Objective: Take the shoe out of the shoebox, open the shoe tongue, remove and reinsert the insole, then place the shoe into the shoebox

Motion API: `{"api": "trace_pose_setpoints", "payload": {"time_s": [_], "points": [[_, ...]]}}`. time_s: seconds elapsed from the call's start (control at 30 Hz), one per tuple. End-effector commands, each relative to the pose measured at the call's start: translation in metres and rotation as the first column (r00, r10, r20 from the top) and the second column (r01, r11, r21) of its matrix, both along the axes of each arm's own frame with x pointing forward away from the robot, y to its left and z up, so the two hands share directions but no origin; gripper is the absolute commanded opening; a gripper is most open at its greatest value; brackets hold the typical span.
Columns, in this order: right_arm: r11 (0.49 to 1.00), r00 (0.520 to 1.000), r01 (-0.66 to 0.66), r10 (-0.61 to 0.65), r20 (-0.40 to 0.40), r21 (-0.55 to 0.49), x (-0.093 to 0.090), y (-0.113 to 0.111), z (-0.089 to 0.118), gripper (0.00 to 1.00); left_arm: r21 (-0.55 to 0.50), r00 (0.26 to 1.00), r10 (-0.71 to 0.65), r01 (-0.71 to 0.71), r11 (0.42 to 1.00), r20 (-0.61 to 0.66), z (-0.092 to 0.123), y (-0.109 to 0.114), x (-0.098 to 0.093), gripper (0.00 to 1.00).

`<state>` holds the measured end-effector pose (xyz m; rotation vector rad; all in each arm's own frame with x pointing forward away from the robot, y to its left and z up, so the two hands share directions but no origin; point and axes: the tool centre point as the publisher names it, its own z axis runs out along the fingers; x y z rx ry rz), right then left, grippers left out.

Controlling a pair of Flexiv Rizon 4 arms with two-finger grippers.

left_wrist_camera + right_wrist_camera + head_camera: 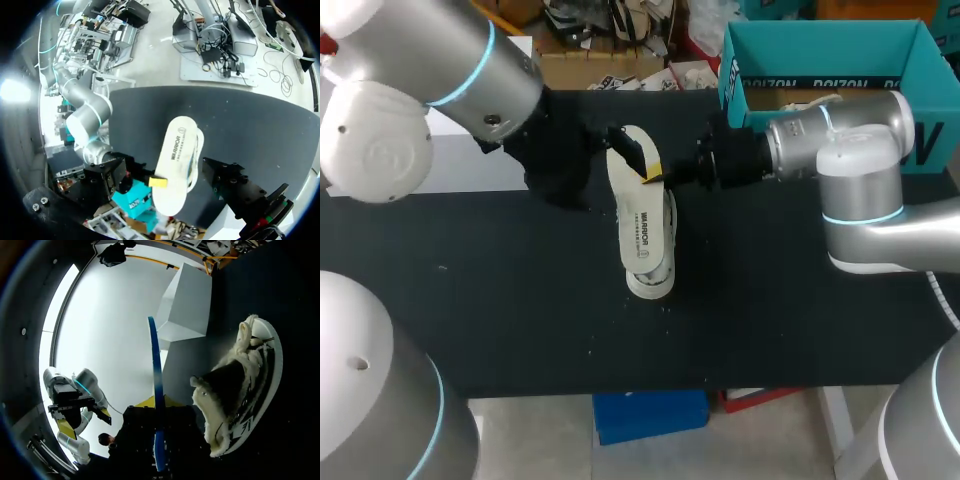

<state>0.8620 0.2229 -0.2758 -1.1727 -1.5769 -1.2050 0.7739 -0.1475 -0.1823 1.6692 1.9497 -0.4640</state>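
The right gripper [156, 402] is clamped on the insole [638, 210], its jaws pressing both faces. It holds the insole just above the shoe [651, 284], which lies on the black tabletop [500, 300] near the middle. The teal shoebox [735, 75] stands at the far right. The left gripper [622, 145] is at the insole's far end. Its jaws are open.

Bright, even room light – white glare floods the right wrist view.
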Motion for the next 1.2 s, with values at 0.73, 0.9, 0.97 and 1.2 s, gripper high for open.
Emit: {"api": "trace_pose_setpoints", "payload": {"time_s": [0.73, 0.9, 0.97, 1.2], "points": [[1.0, 1.0, 0.001, -0.001, 0.0, 0.001, 0.0, 0.001, -0.001, 0.0, -0.596, 0.998, 0.068, -0.045, 0.802, 0.016, -0.05, 0.049, 0.004, 1.0], [1.0, 1.0, 0.001, -0.001, 0.0, 0.001, 0.0, 0.001, -0.001, 0.0, -0.668, 0.995, 0.09, -0.045, 0.742, 0.033, -0.057, 0.058, 0.009, 1.0], [1.0, 1.0, 0.001, -0.001, 0.0, 0.001, 0.0, 0.001, -0.001, 0.0, -0.668, 0.995, 0.09, -0.045, 0.742, 0.033, -0.057, 0.058, 0.009, 1.0], [1.0, 1.0, 0.001, -0.001, 0.0, 0.001, 0.0, 0.001, -0.001, 0.0, -0.668, 0.995, 0.09, -0.045, 0.742, 0.033, -0.057, 0.058, 0.009, 1.0]]}}
